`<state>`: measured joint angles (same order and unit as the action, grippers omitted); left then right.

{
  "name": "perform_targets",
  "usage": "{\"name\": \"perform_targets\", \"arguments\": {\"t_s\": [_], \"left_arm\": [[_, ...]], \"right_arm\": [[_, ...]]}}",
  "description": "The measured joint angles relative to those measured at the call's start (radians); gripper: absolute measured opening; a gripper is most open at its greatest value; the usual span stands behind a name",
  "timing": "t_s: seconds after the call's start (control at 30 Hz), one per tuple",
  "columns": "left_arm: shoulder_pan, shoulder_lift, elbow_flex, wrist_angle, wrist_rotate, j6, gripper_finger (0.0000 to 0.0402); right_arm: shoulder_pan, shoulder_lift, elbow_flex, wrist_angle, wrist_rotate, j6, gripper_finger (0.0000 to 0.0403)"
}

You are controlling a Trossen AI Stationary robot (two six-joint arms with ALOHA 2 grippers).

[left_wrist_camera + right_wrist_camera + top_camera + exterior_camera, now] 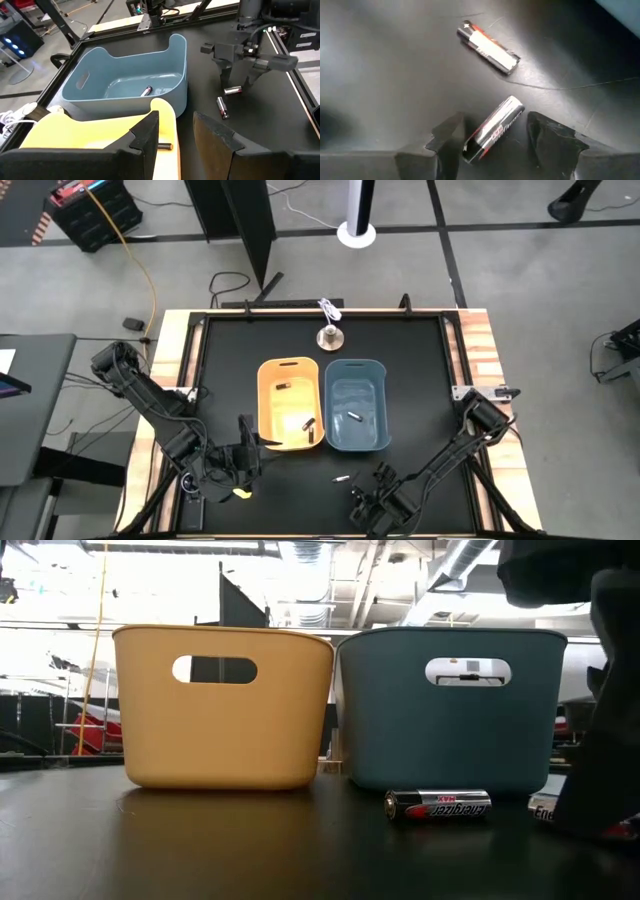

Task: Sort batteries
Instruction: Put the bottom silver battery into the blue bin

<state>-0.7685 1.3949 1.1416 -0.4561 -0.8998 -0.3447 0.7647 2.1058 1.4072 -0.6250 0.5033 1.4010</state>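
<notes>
A yellow tub (290,405) and a blue tub (356,405) stand side by side mid-table. Several small batteries lie in the yellow tub (308,425), and one lies in the blue tub (146,91). Two silver-and-dark batteries rest on their sides on the table in front of the blue tub. My right gripper (495,125) is open and low over the table, with one battery (495,129) lying slantwise between its fingers. The other battery (490,46) lies just beyond. My left gripper (175,120) is open at the yellow tub's near-left corner (262,442).
A silver bell-shaped object (330,335) and a white cable (329,308) sit near the far edge, behind the tubs. The black table top has raised black side rails (482,350). Bare black surface lies left and right of the tubs.
</notes>
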Motion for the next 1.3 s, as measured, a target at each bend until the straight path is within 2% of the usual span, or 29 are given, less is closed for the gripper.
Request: {"name": "perform_targets", "arguments": {"t_s": [0.13,0.4,0.57,1.3], "left_arm": [[0.000,0.000,0.000,-0.001,0.000,0.000,0.0116],[0.000,0.000,0.000,-0.001,0.000,0.003,0.0116],[0.000,0.000,0.000,-0.001,0.000,0.003,0.0116],[0.000,0.000,0.000,-0.001,0.000,0.000,0.0116]], "right_arm": [[0.002,0.005,0.001,-0.012,0.005,0.013,0.0209],[0.000,0.005,-0.001,-0.045,-0.018,0.009,0.0085],[0.010,0.005,0.000,-0.039,-0.022,-0.009,0.0032],[0.027,0.001,0.014,-0.060,-0.006,-0.060,0.0021]]}}
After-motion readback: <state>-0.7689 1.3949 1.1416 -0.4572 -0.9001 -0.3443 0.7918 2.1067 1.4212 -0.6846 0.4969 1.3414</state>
